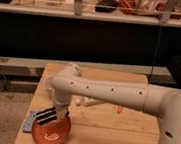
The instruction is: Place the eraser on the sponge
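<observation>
The orange round dish (53, 135) sits at the front left corner of the wooden table (118, 136). It is shallow, with a smooth, a little shiny surface. The gripper (48, 116) hangs over the back left part of this dish, well clear of it. It is white. I cannot tell whether the gripper is open or closed, but it holds the eraser, which looks dark, with paler stripes across it.

The sponge (29, 122) lies just to the left of the dish, close to the left edge of the table. It is a small flat blue-grey rectangle with a matte look, and it sits near the rim of the dish. I cannot tell if they touch.

The white arm (111, 92) is thick, round and smooth. It comes from the right of the dish, bends behind it and goes down to the gripper, so it hides a part of the table top there. The large white robot body (176, 134) fills the far right side.

Behind the dish and to its right there is a small whitish object (86, 102), and further right a small orange piece (119, 110). Both are too small to name. Far behind the dish stands a long dark counter (99, 37).
</observation>
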`<state>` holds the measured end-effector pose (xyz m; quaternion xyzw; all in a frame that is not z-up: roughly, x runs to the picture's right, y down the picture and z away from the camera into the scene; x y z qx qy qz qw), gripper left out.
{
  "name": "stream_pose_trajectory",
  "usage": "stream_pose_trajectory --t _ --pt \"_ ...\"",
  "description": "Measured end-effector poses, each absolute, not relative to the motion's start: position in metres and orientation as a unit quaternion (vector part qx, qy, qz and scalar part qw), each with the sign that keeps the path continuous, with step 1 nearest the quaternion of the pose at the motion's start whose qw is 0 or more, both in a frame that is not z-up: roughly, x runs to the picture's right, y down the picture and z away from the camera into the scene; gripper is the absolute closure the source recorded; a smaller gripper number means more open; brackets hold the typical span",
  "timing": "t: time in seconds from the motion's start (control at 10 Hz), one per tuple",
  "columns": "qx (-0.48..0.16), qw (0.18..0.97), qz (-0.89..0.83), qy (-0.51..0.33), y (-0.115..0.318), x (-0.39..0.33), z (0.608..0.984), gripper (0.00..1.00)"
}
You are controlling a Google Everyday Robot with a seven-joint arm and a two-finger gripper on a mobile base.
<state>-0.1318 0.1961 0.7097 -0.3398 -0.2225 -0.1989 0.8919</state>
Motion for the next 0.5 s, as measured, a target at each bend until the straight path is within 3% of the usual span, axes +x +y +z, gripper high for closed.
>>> stream_pose_trajectory --t 0.5 --pt "-0.336 0.820 -0.358 -0.293 0.195 -0.206 0.726 1.00"
